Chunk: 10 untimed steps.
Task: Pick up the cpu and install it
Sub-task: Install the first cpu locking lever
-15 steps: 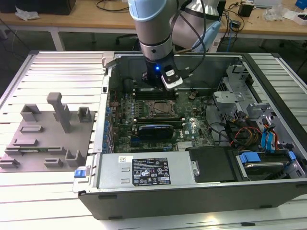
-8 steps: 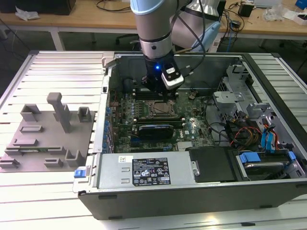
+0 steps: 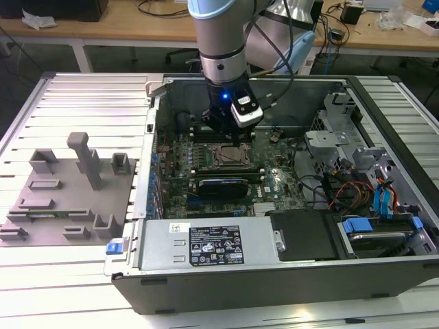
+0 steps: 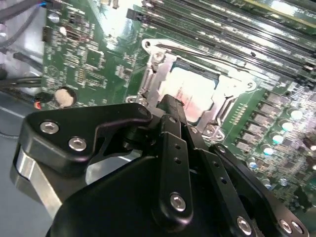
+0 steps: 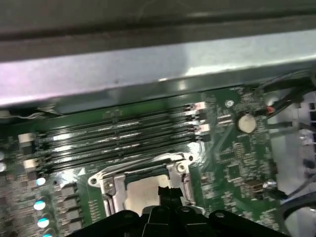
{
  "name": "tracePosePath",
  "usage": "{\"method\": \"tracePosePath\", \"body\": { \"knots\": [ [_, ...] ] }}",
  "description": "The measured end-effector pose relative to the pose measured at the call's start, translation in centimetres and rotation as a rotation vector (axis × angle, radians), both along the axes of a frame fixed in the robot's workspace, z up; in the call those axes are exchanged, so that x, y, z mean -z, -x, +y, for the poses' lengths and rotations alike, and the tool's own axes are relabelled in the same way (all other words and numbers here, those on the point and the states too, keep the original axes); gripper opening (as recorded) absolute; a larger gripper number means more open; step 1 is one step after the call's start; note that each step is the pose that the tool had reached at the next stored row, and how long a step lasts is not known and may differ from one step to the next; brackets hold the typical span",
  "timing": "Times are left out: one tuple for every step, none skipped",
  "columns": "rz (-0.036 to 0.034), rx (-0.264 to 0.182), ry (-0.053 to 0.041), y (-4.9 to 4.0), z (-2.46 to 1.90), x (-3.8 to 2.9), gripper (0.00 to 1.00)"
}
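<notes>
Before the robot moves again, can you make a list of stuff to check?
1. Cpu in the socket: ok, its silvery top shows inside the frame.
2. Gripper over the cpu: ok, right above it in both wrist views.
3. Fingers touching the cpu: cannot tell.
4. Cpu lying flat: cannot tell, the gripper hides part.
5. Socket frame open: ok, cpu top is uncovered.
6. Cables away from the socket: ok.
</notes>
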<state>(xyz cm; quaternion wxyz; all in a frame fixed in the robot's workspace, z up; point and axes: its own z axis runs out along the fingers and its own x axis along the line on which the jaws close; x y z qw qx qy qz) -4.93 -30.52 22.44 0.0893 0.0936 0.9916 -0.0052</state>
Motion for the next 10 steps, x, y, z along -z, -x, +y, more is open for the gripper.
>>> {"method": "tracePosePath", "body": {
  "knots": [
    [0.0179,0.000,0.0001,-0.04,0.00,0.00,0.11],
    [0.0463,0.000,-0.0001,-0.12,0.00,0.01,0.11],
    [0.0652,0.000,-0.0001,-0.18,0.00,0.01,0.11],
    [0.0845,0.000,0.0000,-0.22,0.00,0.01,0.11],
    [0.1073,0.000,0.0000,-0.28,0.00,0.01,0.11],
    [0.1253,0.000,0.0000,-0.34,0.00,0.01,0.11],
    [0.1363,0.000,0.0001,-0.35,0.00,0.01,0.11],
    [0.1364,0.000,0.0002,-0.35,-0.01,0.01,0.11],
    [0.1365,0.000,0.0001,-0.35,0.00,0.01,0.11],
    [0.1365,0.000,0.0001,-0.35,0.00,0.01,0.11]
  ]
}}
